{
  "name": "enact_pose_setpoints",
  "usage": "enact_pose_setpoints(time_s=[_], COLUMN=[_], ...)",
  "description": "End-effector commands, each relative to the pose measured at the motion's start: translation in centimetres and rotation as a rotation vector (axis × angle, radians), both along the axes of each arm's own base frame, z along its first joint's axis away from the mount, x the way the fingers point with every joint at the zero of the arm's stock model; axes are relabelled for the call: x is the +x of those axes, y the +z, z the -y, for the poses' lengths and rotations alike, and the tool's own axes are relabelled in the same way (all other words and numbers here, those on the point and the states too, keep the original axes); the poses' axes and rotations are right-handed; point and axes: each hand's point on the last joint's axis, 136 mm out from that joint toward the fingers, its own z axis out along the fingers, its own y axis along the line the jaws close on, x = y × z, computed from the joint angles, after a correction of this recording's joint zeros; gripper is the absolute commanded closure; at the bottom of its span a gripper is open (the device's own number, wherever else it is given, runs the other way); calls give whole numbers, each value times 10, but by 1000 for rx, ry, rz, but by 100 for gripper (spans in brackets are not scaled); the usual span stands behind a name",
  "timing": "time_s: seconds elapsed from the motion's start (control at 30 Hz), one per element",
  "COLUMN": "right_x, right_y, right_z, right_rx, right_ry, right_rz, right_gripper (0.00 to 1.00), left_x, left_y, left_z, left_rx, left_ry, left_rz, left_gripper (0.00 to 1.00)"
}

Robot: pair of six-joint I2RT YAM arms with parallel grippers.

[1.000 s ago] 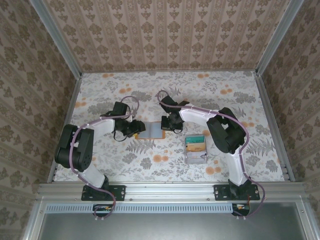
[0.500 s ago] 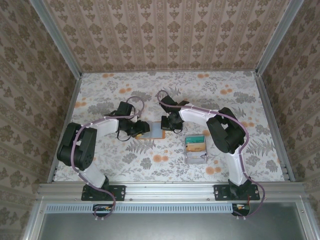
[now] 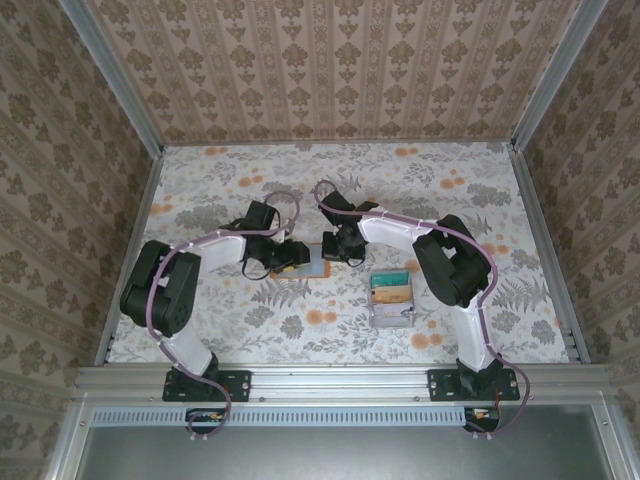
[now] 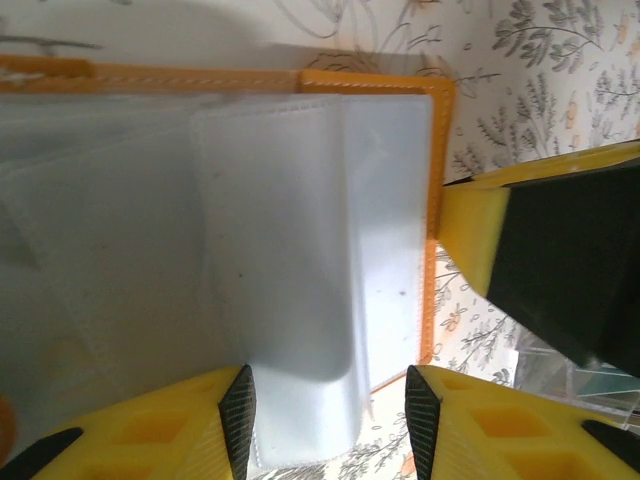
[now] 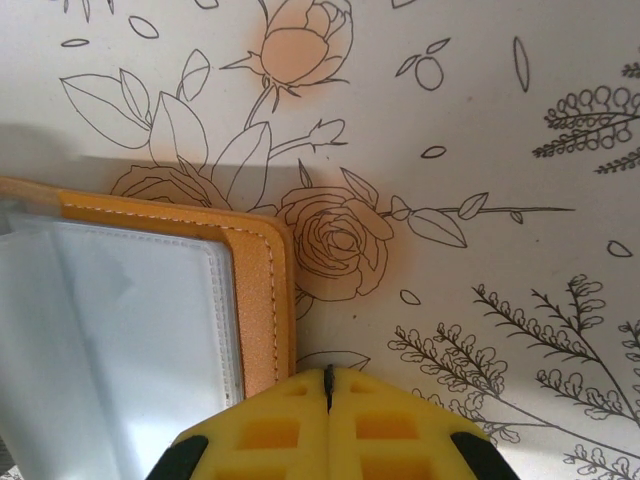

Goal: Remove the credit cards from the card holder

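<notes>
- Card holder [image 3: 312, 264]: one, small and flat, lying open on the floral table [image 3: 450, 190] between the two grippers, near the table's middle.
- Outer cover: orange, with a stitched border and rounded corners.
- Inner face: pale grey-blue, made of clear plastic sleeves [image 4: 290, 230]. At least two leaves overlap, and one bows upward.
- Whether the sleeves carry cards cannot be told.
- Left gripper [image 4: 325, 415]: one, jaws part-way apart. The bowed sleeve leaf sits between the yellow fingers with a gap on one side, so nothing is clamped.
- Right gripper [image 5: 328, 395]: one, yellow pads pressed together with nothing between them. Its tip is at the holder's right-hand orange edge.
- Grey tray [image 3: 392, 318]: one, near the holder's right and apart from it.
- Tray contents: one teal card [image 3: 390, 279] and one orange-tan card [image 3: 392, 294].
- The right arm's elbow stands just beside the tray.
- Open room: bare tabletop on the far side of the holder, at the left, and in the near strip before the arm bases.
- Patterned walls [image 3: 330, 70] close the table on three sides, well apart from the holder.
</notes>
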Motion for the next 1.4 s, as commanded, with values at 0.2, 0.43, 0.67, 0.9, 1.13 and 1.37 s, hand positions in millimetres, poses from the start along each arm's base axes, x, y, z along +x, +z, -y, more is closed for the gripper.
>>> enact_pose_setpoints(time_s=[0.2,0.43,0.67,0.9,1.13,1.37], right_x=[-7,-6,-5,-5,-5,-4], right_y=[-2,-2,-2,-1,-1,-2], right_z=[-8,-10,-10,-10,-11,-12], right_rx=[10,14,14,12,12,16], right_ry=[18,19,21,22,24,24], right_rz=[-22,-21,-23,-22,-22,-24], right_gripper=[100,100,100,100,100,100], left_x=[5,8,0,1,1,-4], left_y=[29,19,1,-7,-13,-24], left_z=[8,-49,-64,-56,-55,-48], left_rx=[-30,60,88,71,81,81], left_ry=[4,155,161,143,136,115], left_rz=[66,46,-9,-30,-42,-78], left_gripper=[53,53,53,53,53,53])
